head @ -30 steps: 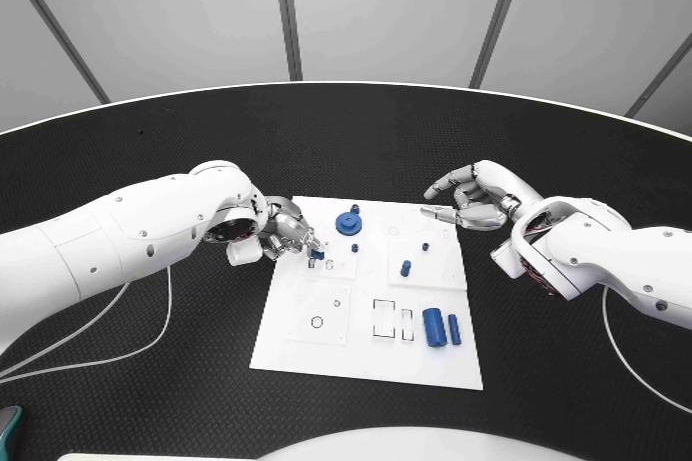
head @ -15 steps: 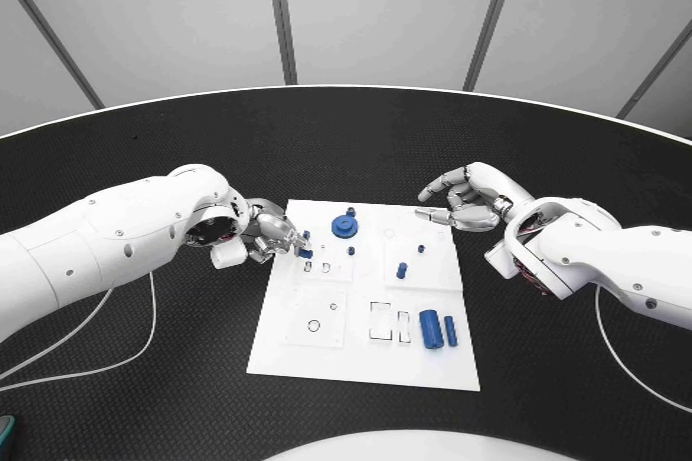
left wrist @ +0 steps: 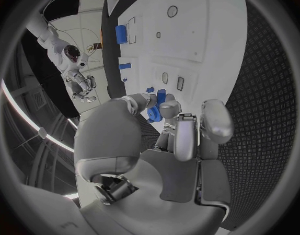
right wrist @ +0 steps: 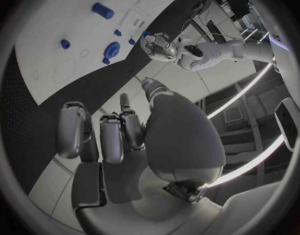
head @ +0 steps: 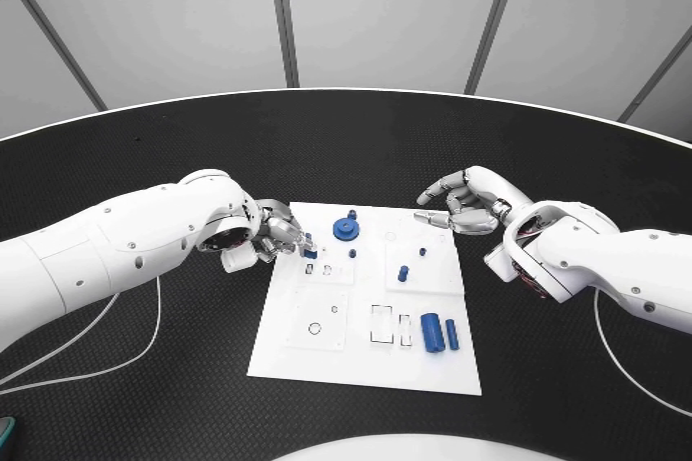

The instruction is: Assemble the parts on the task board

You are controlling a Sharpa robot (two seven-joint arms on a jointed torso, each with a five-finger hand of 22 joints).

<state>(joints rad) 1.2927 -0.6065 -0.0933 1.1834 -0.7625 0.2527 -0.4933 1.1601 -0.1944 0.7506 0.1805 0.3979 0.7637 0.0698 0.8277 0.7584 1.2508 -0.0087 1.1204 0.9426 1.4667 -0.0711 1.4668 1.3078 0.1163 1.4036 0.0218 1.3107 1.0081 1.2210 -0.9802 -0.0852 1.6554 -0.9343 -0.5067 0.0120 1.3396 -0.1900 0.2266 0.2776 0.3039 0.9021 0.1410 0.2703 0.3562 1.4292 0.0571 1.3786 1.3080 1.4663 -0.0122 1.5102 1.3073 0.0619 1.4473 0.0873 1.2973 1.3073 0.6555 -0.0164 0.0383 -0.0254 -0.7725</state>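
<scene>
The white task board (head: pixel 361 356) lies in the middle of the table. My left hand (head: pixel 274 236) hovers over its far left corner and pinches a small blue part (head: pixel 309 250) between thumb and fingertips; the left wrist view has this part (left wrist: pixel 161 97) just below two narrow slots (left wrist: pixel 172 80). A blue round part (head: pixel 346 226) stands just right of that hand. My right hand (head: pixel 464 203) hangs at the board's far right corner, fingers curled in, holding nothing. Two blue cylinders (head: pixel 440 332) lie near the board's front right.
Small blue pegs (head: pixel 402 273) stand in the board's middle, and a rectangular slot (head: pixel 382 321) and a ring hole (head: pixel 315 328) sit nearer me. White cables (head: pixel 144 331) trail on the black table beside the left arm. In the right wrist view the board (right wrist: pixel 52 52) lies ahead.
The camera shifted a little. My left hand drew slightly back towards the board's left edge, then returned over the corner, still pinching the blue part. The right hand has stayed put.
</scene>
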